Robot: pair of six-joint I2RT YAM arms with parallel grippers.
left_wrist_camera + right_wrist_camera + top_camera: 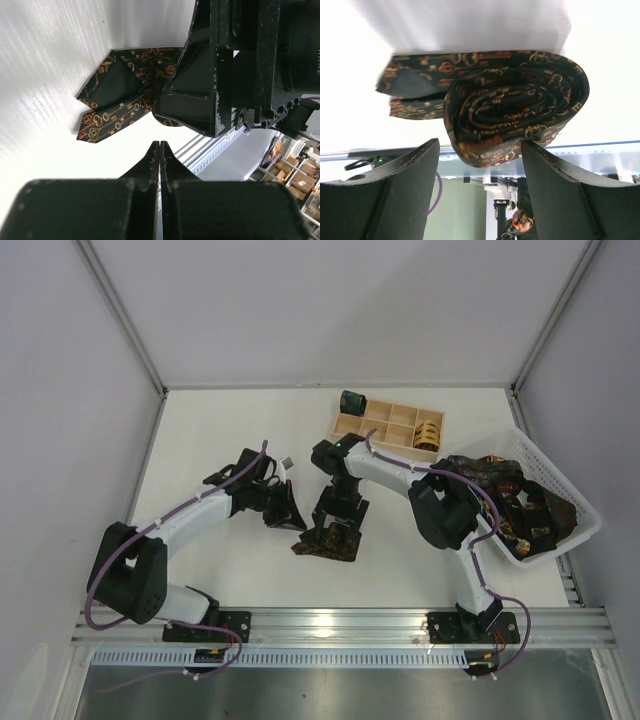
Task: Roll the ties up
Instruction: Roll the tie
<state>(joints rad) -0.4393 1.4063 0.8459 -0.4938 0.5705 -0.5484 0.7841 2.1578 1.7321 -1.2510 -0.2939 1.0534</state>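
A dark tie with a gold-orange key pattern (325, 543) lies on the white table, partly rolled into a coil (515, 110) with its flat pointed end (412, 85) trailing beside it. My right gripper (480, 150) stands open over the coil; its right finger (555, 175) touches the roll and the left finger is apart from it. My left gripper (160, 145) is shut on nothing, just left of the tie (122, 95). More ties (500, 495) are heaped in the basket. A tan-gold coil (430, 432) and a dark green coil (351, 400) sit at the tray.
The pale wooden compartment tray (390, 425) stands at the back centre. A white mesh basket (565, 490) sits at the right edge. The right gripper's body (225, 65) looms close to my left fingers. The metal rail (340, 625) runs along the near edge.
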